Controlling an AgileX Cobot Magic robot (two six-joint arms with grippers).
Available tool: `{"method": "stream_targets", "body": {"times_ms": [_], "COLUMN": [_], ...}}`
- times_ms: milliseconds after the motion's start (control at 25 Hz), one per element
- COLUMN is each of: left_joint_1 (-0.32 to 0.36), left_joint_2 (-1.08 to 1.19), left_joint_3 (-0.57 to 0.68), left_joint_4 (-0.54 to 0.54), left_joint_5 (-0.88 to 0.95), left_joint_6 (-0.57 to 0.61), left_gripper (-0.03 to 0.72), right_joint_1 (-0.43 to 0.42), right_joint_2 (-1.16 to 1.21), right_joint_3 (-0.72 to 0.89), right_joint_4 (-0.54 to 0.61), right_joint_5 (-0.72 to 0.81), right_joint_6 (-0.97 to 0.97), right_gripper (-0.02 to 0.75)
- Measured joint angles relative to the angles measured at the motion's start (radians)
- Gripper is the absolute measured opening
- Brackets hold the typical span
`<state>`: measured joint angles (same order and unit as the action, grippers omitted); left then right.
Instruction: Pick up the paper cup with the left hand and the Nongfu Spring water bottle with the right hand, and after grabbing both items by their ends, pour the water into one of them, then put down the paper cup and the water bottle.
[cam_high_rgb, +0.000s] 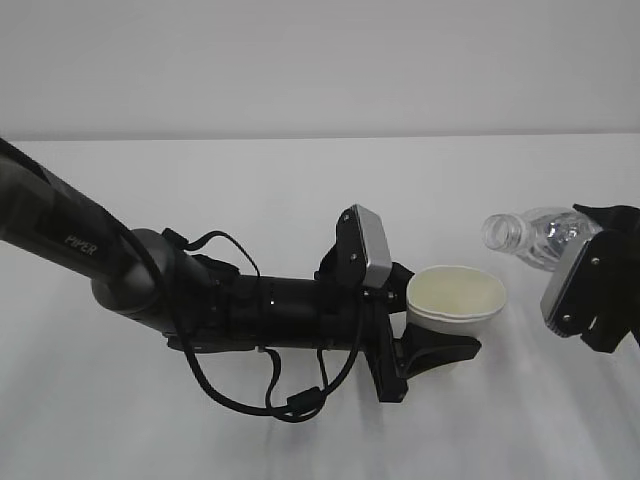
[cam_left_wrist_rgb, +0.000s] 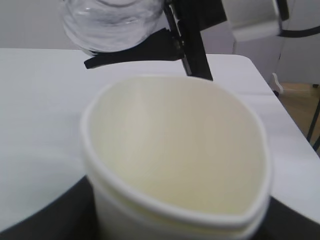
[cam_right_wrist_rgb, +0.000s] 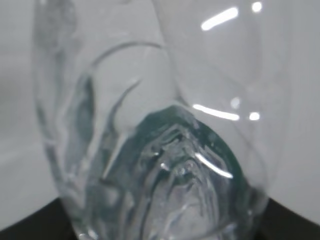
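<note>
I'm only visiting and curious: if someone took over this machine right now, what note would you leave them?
Left gripper: jaws closed on the paper cup, held above the table, mouth up; no water visible inside.
Right gripper: jaws closed on the Nongfu Spring water bottle, tipped on its side, open neck pointing at the cup but short of its rim.
Done: both picked up.
Left: pour, then set both down.

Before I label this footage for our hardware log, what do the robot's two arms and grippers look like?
The left arm is glossy black and tubular, with pale "PIPER" lettering and loose black cables looping beneath the wrist. Its black left gripper carries a block with a silver-grey face. Of the right arm only the black right gripper shows, with a similar grey-edged block.
</note>
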<state>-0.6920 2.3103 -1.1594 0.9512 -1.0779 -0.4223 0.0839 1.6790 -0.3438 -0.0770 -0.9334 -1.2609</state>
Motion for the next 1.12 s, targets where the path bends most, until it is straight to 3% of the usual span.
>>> {"method": "stream_targets", "body": {"times_ms": [1120], "left_joint_1": [0.0], "left_joint_2": [0.0], "left_joint_3": [0.0], "left_joint_4": [0.0], "left_joint_5": [0.0], "left_joint_6": [-0.007], "left_gripper": [0.43], "right_joint_1": [0.0], "right_joint_2": [0.0], "right_joint_3": [0.0], "right_joint_4": [0.002], "right_joint_5": [-0.031], "right_joint_6": [-0.133], "right_gripper": [0.411]}}
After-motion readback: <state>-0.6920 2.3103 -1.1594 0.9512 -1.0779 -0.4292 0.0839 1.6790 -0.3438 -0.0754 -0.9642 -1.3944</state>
